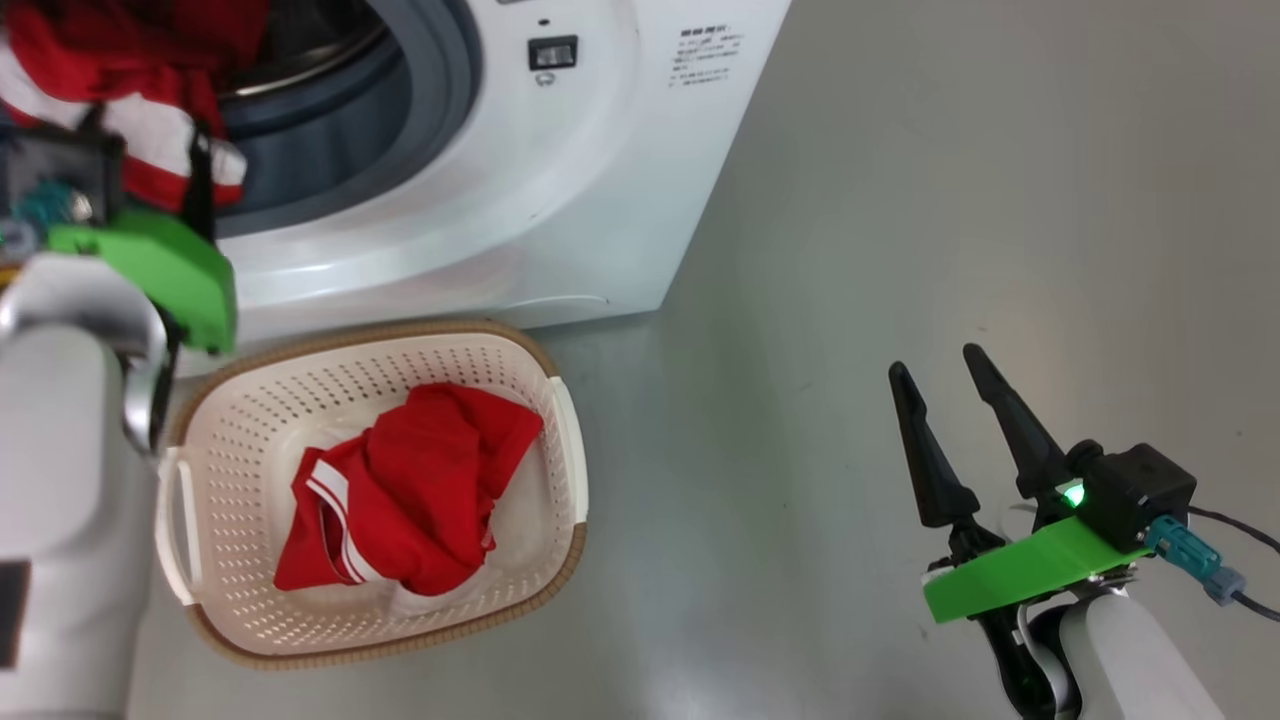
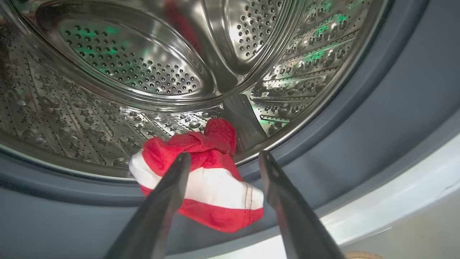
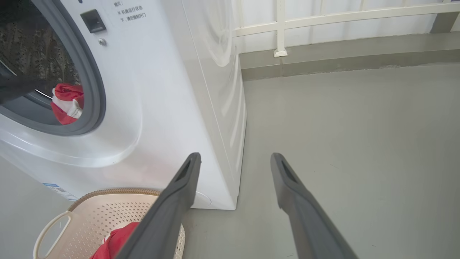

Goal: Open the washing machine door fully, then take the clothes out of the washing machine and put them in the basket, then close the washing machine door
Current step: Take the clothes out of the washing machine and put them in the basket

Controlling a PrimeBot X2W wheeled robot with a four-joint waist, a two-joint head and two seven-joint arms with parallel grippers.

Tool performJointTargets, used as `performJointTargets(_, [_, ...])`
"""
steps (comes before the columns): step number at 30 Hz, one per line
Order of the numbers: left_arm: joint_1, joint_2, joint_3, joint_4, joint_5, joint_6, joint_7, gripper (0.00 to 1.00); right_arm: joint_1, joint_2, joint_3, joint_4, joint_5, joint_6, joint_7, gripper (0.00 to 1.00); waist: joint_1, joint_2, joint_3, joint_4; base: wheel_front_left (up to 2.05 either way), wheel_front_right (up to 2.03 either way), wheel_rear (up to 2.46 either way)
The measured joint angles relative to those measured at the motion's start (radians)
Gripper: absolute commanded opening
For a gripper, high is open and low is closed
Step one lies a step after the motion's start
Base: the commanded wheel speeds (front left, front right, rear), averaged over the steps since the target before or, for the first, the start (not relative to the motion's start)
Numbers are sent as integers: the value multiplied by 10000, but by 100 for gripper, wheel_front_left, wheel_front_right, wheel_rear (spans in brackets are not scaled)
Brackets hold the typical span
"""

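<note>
The washing machine [image 1: 560,200] stands at the top of the head view, its round opening uncovered; the washing machine door is out of view. A bunch of red and white clothes [image 2: 205,183] lies over the grey rubber ring [image 2: 359,136] at the lip of the steel drum [image 2: 125,64]. My left gripper [image 2: 222,156] is open at that opening, one finger on each side of the bunch [image 1: 100,60]. The cream basket [image 1: 250,420] sits on the floor below the opening, with a red garment [image 1: 410,490] in it. My right gripper [image 1: 940,365] hangs open over bare floor.
Grey floor [image 1: 950,200] stretches to the right of the machine. A white railing [image 3: 280,28] and a low kerb run along the far wall. The basket [image 3: 72,223] stands close against the machine's front [image 3: 151,108].
</note>
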Motion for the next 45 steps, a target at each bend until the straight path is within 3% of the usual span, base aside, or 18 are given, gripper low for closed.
performJointTargets(16, [-2918,631,-454,3530,719,932,-125,100,-523,2,318,-92,305,0,0,100,0,0,818,-485,0,0,0])
performJointTargets(28, [-3912,1043,-608,5210,702,1001,-439,100,-731,2,401,-201,395,0,0,100,0,0,1180,-824,0,0,0])
performJointTargets(29, [-3964,1058,-627,5294,700,1001,-479,95,-731,2,407,-203,395,0,0,100,0,0,1192,-854,0,0,0])
performJointTargets(31, [-4039,1106,-648,5421,700,999,-552,48,-731,2,410,-205,395,0,0,100,0,0,1209,-902,0,0,0])
performJointTargets(33, [-4070,1133,-654,5538,688,997,-591,22,-731,2,408,-207,397,0,0,100,0,0,1219,-928,0,0,0])
performJointTargets(34, [-4081,1143,-652,5578,683,993,-677,0,-731,2,407,-209,397,0,0,100,0,0,1221,-931,0,0,0])
performJointTargets(40, [-4216,1080,-562,5758,397,890,-1185,0,-732,2,374,-207,397,0,0,100,0,0,1187,-865,0,0,0])
performJointTargets(45, [-4172,694,-236,5804,-196,635,-1887,0,-732,2,314,-194,395,0,0,100,0,0,1063,-721,0,0,0])
